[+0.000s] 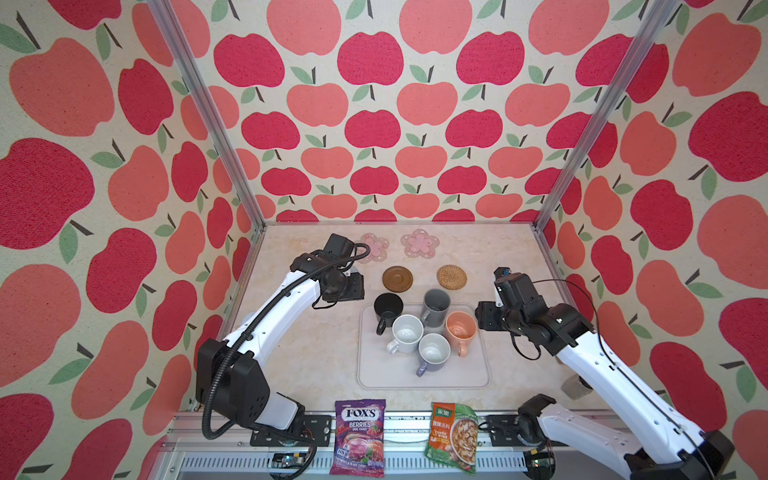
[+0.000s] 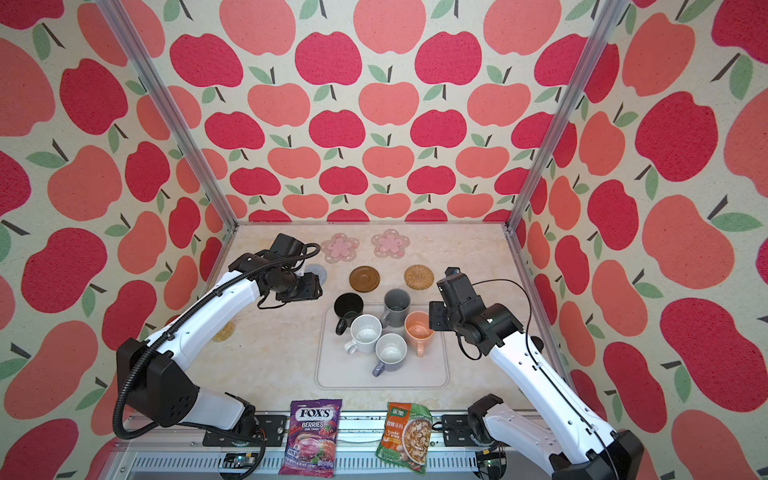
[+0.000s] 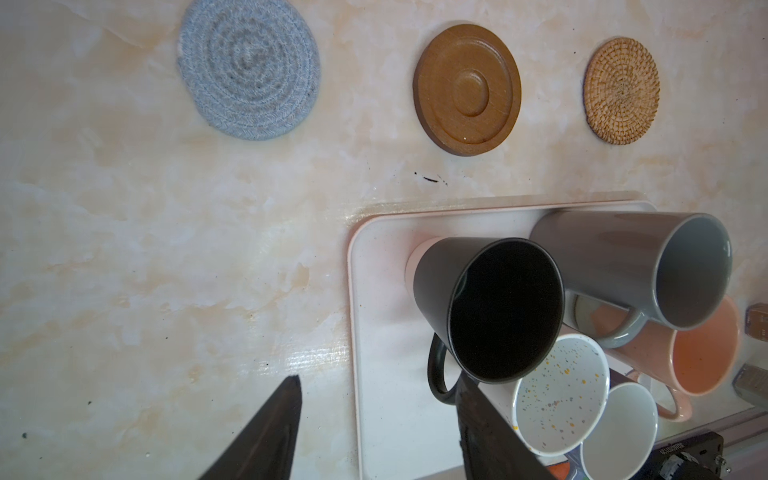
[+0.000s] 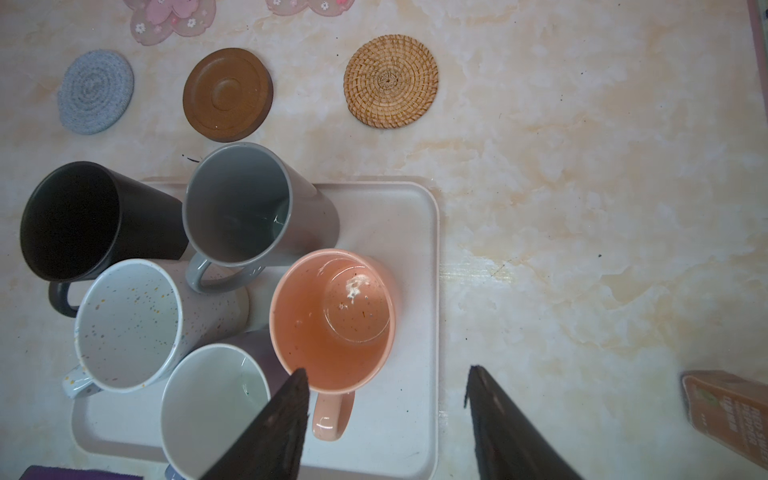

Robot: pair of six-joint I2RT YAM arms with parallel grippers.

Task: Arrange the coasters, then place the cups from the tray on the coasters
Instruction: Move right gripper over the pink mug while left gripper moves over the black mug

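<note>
Five cups stand bunched at the far end of the pale tray (image 1: 424,376): black (image 1: 388,308), dark grey (image 1: 436,305), peach (image 1: 460,328), speckled white (image 1: 407,332) and lavender-grey (image 1: 433,352). Beyond the tray lie the coasters: grey woven (image 2: 318,272), brown (image 1: 397,278) and rattan (image 1: 451,276) in a row, with two pink flowers (image 1: 419,244) (image 2: 341,246) behind them. My left gripper (image 3: 379,376) hovers open over the tray's left edge beside the black cup (image 3: 505,309). My right gripper (image 4: 388,369) hovers open over the tray's right edge beside the peach cup (image 4: 332,320). Neither holds anything.
A purple candy bag (image 1: 359,436) and a green soup packet (image 1: 452,436) lie at the table's front edge. A grey jar (image 1: 575,386) stands behind the right arm, near an orange-brown box (image 4: 727,411). Patterned walls enclose three sides of the table.
</note>
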